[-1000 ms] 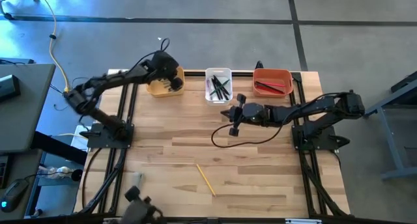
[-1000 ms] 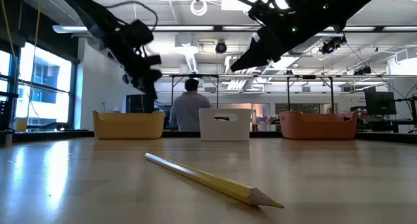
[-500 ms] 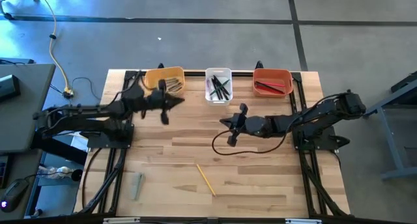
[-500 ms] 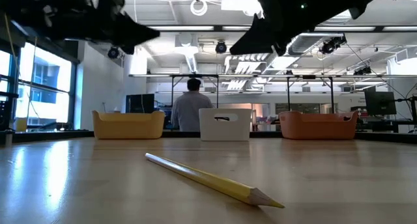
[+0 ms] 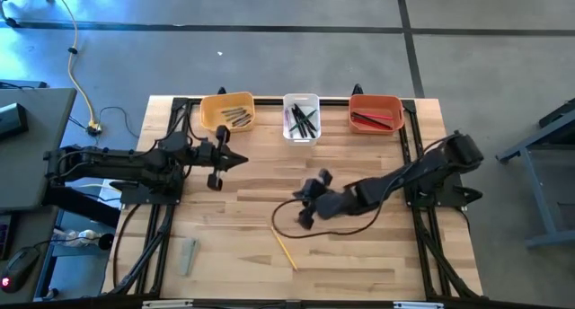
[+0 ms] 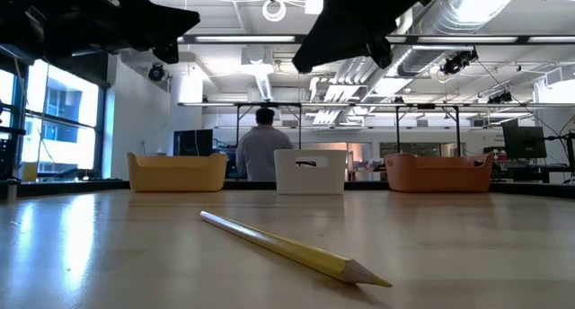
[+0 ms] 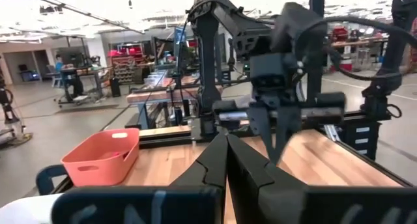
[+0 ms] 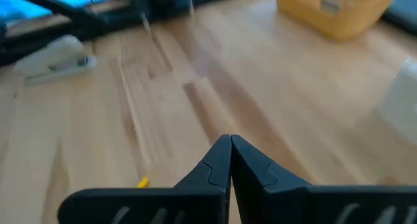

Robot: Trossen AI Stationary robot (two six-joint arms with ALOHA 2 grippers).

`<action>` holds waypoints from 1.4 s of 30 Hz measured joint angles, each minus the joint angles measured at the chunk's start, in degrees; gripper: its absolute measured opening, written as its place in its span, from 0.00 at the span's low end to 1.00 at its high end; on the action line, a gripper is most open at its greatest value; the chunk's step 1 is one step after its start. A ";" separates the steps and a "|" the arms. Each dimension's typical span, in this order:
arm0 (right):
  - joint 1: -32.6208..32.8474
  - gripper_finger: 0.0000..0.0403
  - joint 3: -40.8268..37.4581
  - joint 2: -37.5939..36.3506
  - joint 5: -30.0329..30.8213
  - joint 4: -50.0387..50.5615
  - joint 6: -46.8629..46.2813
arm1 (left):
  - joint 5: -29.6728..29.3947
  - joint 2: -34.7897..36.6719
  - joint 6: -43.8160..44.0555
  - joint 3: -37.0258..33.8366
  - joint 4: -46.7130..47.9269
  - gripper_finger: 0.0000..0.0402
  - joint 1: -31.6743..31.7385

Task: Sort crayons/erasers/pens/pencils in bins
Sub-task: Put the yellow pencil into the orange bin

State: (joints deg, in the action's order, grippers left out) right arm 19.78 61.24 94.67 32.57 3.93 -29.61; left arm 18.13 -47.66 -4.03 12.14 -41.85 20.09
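**Arms high over table, both claws pinched shut and empty**

Arms were both stretched out flat over the wooden table (image 5: 377, 246). Left arm reached in from its base on the table's left side, nearly level, pointing toward the middle. Left gripper (image 5: 235, 159) sat just in front of the yellow-orange bin (image 5: 226, 112), fingers pressed tip to tip, nothing between them. Right arm ran from its base on the right, angled down and across toward the table's centre. Right gripper (image 5: 299, 201) hung near the yellow pencil (image 5: 284, 247), not touching it, fingers (image 8: 229, 160) closed together on nothing.

Yellow pencil lay loose on the table, on the near side from the bins, tip toward the low camera (image 6: 292, 248). A grey block (image 5: 188, 255) lay well apart from it, toward the left front corner.

Bins stood in a row at the far edge: yellow-orange, white bin (image 5: 302, 117) with black and green pens (image 5: 305, 120), red-orange bin (image 5: 375, 113) with red pencils (image 5: 373, 119). Yellow-orange bin held a few dark sticks; type unclear.

No readable labels or writing anywhere. A person (image 6: 261, 147) stood in the room behind the bins.
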 joint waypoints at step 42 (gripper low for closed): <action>8.81 0.16 36.91 36.62 -14.76 34.93 -22.75 | -0.09 -0.08 0.93 -0.15 2.20 0.00 -2.64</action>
State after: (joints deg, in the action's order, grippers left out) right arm 28.59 98.16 131.28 17.82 38.86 -52.36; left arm 18.04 -47.74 -3.10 11.99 -39.65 17.45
